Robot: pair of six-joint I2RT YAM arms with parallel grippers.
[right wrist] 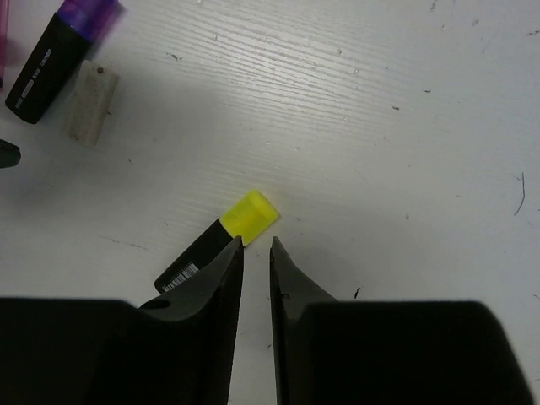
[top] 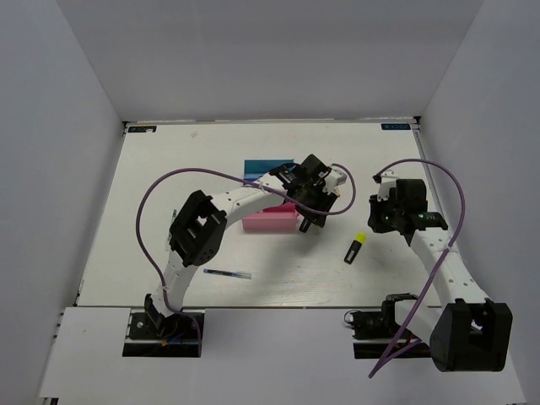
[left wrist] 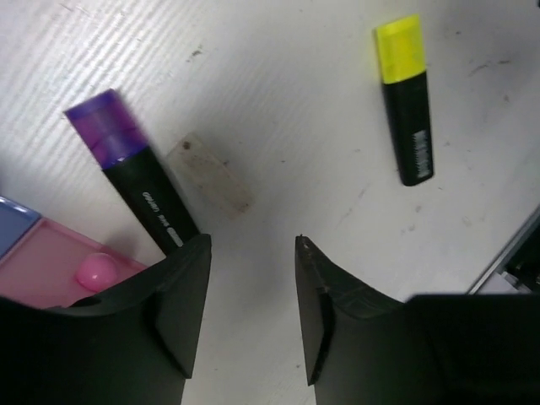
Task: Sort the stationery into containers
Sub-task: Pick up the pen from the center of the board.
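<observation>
While the yellow highlighter (top: 354, 250) lies loose on the table (top: 211, 169), right of the pink bin (top: 270, 223) toward the near edge, its long axis runs slantwise, cap toward the far edge. The right gripper (right wrist: 256, 243), fingers narrowly apart and empty, hangs just beside its cap, nearer than the left gripper (left wrist: 253, 240), parted, empty.

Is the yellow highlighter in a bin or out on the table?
Out: the yellow highlighter lies flat on the white table, apart from the bins.
</observation>
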